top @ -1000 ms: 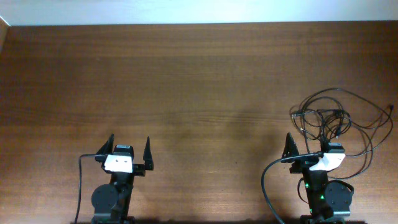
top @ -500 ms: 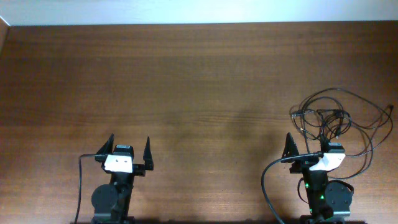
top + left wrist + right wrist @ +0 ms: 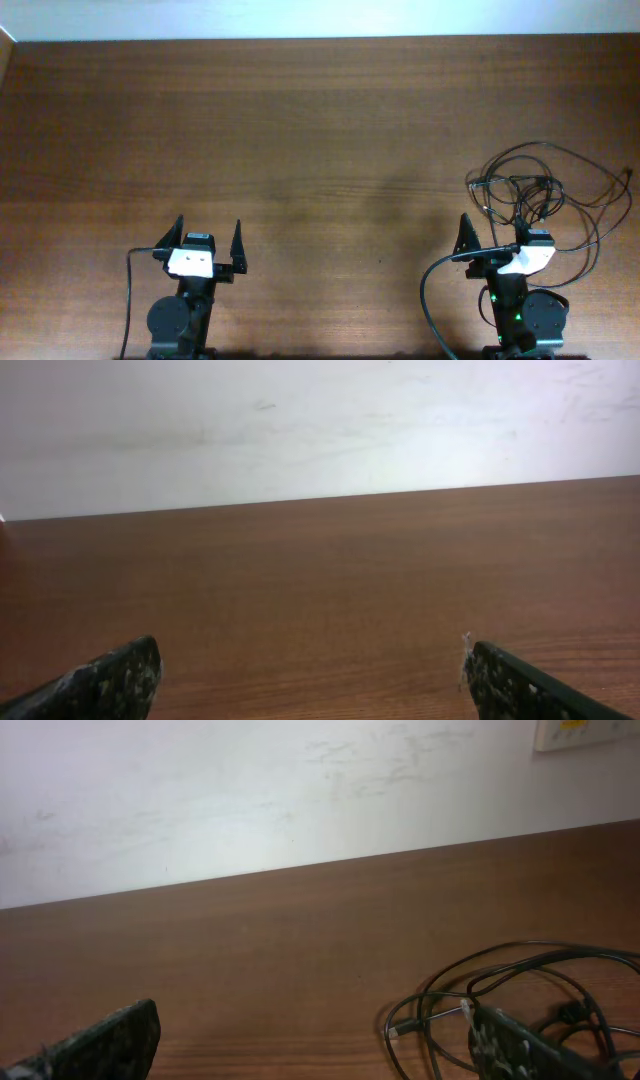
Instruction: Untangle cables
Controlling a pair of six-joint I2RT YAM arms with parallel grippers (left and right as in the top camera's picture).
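A tangle of thin black cables (image 3: 545,195) lies on the brown table at the right, just beyond my right gripper (image 3: 495,232). In the right wrist view the cables (image 3: 520,985) loop in front of the right finger, with a plug end (image 3: 403,1028) pointing left. My right gripper (image 3: 310,1040) is open and empty, its right finger next to the tangle. My left gripper (image 3: 208,233) sits at the near left, open and empty, far from the cables; in its wrist view (image 3: 310,675) only bare table shows.
The wooden table (image 3: 300,130) runs to a white wall (image 3: 300,790) at the back. A wall plate (image 3: 580,732) shows at the top right of the right wrist view. The arms' own black cables (image 3: 130,290) hang at the near edge.
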